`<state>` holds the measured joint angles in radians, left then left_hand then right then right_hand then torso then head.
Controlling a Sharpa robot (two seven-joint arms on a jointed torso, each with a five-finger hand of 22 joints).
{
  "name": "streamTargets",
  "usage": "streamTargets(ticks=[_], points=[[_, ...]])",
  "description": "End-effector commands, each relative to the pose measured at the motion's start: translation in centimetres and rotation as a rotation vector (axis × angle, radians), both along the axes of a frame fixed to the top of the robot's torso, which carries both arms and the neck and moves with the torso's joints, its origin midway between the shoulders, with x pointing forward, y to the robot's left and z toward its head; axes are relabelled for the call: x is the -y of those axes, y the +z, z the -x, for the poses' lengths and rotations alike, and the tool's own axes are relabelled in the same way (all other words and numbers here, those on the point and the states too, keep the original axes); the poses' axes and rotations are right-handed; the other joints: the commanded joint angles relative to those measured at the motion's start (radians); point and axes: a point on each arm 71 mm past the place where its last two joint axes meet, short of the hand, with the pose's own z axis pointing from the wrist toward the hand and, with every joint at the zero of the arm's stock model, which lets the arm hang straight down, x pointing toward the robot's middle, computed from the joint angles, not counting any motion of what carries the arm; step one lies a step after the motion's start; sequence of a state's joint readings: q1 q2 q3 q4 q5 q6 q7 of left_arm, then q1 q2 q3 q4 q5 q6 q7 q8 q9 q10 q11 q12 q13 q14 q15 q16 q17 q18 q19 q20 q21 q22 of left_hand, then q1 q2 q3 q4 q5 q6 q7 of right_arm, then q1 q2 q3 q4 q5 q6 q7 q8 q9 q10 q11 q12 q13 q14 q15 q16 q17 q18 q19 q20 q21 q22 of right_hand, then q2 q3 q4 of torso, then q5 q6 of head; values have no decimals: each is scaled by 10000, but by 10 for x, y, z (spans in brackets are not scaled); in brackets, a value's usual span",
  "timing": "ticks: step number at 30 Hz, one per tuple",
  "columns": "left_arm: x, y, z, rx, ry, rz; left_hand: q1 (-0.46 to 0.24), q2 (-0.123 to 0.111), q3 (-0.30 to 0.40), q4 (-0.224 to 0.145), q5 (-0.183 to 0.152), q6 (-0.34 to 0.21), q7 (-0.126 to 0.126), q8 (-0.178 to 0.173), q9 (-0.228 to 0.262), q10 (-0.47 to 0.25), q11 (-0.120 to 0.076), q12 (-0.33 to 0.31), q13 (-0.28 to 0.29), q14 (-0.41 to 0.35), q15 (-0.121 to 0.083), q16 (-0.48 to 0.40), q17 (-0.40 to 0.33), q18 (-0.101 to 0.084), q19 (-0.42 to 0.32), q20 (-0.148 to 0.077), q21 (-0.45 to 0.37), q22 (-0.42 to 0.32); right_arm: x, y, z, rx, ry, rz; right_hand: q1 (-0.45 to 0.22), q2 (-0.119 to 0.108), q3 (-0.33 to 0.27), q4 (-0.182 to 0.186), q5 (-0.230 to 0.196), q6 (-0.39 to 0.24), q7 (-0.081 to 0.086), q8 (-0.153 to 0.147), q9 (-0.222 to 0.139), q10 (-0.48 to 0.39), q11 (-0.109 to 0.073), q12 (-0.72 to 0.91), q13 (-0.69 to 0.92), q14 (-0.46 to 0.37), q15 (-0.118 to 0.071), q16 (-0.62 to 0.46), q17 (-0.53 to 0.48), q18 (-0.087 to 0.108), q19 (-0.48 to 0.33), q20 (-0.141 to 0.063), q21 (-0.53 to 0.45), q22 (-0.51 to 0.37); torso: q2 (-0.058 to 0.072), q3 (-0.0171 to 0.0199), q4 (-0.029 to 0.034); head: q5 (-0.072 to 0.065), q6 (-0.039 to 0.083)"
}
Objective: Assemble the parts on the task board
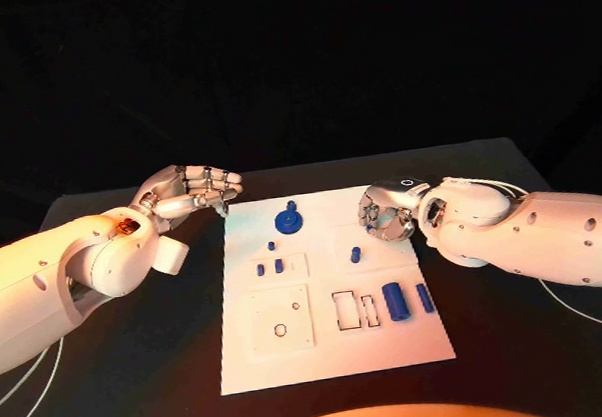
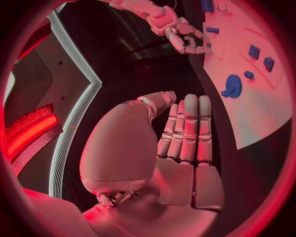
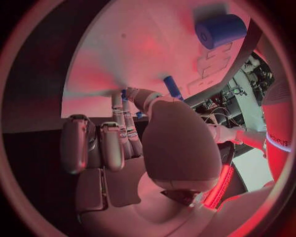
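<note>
Black surface (image 1: 146, 386) across the lower half of the head view, dark backdrop above. White task board (image 1: 338, 350) lying flat at centre frame, long side running toward the bottom edge.

Left hand (image 1: 191, 193) raised at upper left of centre, just off the board's top-left corner, fingers apart and grasping nothing; seen in the left wrist view as straight fingers side by side over the dark surface. Right hand (image 1: 389, 211) over the board's upper right edge, fingers curled downward; whether anything is pinched, cannot tell.

On the board: round blue gear (image 1: 289, 220) near the top middle; blue cylinder (image 1: 395, 299) and slim blue bar (image 1: 425, 298) at lower right, beside outlined rectangular slots; two short blue pegs (image 1: 270, 268) left of centre; single blue peg (image 1: 355, 255) just below the right hand.
</note>
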<state>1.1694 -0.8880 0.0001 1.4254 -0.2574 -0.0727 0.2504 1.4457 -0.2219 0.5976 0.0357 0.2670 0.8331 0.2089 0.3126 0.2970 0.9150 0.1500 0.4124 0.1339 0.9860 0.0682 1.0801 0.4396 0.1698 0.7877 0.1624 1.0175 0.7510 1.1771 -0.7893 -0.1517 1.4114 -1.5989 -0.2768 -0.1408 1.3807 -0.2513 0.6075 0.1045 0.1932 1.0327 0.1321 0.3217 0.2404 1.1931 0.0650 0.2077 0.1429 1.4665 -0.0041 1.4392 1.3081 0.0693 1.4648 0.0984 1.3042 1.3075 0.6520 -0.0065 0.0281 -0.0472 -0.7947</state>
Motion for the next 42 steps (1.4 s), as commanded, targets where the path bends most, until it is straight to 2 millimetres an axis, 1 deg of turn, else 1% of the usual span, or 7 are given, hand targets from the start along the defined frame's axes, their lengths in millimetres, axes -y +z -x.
streamTargets(ticks=[1, 4, 10, 15, 23, 35, 42], points=[[1, 2, 0, 93, 5, 187, 26, 91, -14, -38, 39, -11, 114, -8, 3, -37, 22, 63, 1, -39, 29, -59, -9, 145, -84, 16, -51, -11, -4, -11, 6, -457, 205, 298, 0, 171, 108, -47, -70, 111, -30, 90, 39, 131, -23, -51, -8, 508, -93, 34, 91, -172, 145, -75, 121, 1656, -2, -3, 9, -27, -25], [1, 2, 0, 87, 8, 183, 26, 102, -16, -43, 40, -7, 114, -5, 5, -37, 21, 75, 3, -34, 29, -68, -18, 146, -84, 16, -53, -12, -5, -12, 6, -485, 222, 330, -10, 197, 139, -110, -92, 165, -49, 120, 72, 206, -45, -71, -16, 505, -111, 21, 58, -184, 169, -92, 183, 1686, -1, -1, 11, -34, -32], [1, 2, 0, 71, 12, 173, 37, 105, -15, -60, 42, -5, 112, -4, 6, -40, 19, 86, 3, -30, 26, -77, -27, 149, -85, 15, -52, -13, -7, -13, 8, -400, 241, 464, 60, 425, 369, -460, -81, 324, -88, 234, 215, 476, -109, -193, -46, 514, -175, 16, 32, -218, 233, -159, 355, 1779, -3, -6, 5, -30, -51], [0, 2, 0, 67, 20, 168, 49, 107, -16, -78, 43, -5, 112, -3, 6, -43, 18, 97, 3, -27, 23, -87, -36, 151, -84, 14, -50, -12, -9, -12, 9, -213, 247, 545, 56, 528, 573, -709, 39, 357, -85, 275, 306, 640, -124, -295, -53, 505, -192, -11, -28, -228, 250, -185, 408, 1819, -7, 1, 2, -25, -62], [1, 2, 0, 66, 30, 163, 49, 107, -16, -78, 43, -5, 112, -3, 6, -43, 18, 97, 3, -27, 23, -87, -36, 151, -84, 14, -50, -12, -10, -7, 10, 400, 184, 448, 6, 573, 813, -967, 21, 422, -108, 314, 398, 837, -152, -388, -45, 503, -217, -24, -65, -254, 297, -211, 546, 1890, -5, 4, 4, -35, -78], [0, 2, 0, 70, 60, 153, 49, 107, -16, -78, 43, -5, 112, -3, 6, -43, 18, 97, 3, -27, 23, -87, -36, 151, -84, 14, -50, -12, -12, 3, 14, 1041, 210, -22, -92, 562, 911, -1075, -42, 477, -126, 341, 454, 955, -173, -436, -33, 503, -236, -33, -91, -271, 327, -228, 633, 1933, -8, 3, -3, -36, -56], [-1, 2, -2, 69, 106, 133, 49, 107, -16, -78, 43, -5, 112, -3, 6, -43, 18, 97, 3, -27, 23, -87, -36, 151, -84, 14, -50, -12, -11, 17, 15, 1381, 249, -377, -137, 557, 936, -1106, -90, 491, -131, 347, 474, 986, -179, -461, -31, 506, -241, -29, -87, -278, 339, -232, 668, 1950, -12, 7, -5, -40, -38]])
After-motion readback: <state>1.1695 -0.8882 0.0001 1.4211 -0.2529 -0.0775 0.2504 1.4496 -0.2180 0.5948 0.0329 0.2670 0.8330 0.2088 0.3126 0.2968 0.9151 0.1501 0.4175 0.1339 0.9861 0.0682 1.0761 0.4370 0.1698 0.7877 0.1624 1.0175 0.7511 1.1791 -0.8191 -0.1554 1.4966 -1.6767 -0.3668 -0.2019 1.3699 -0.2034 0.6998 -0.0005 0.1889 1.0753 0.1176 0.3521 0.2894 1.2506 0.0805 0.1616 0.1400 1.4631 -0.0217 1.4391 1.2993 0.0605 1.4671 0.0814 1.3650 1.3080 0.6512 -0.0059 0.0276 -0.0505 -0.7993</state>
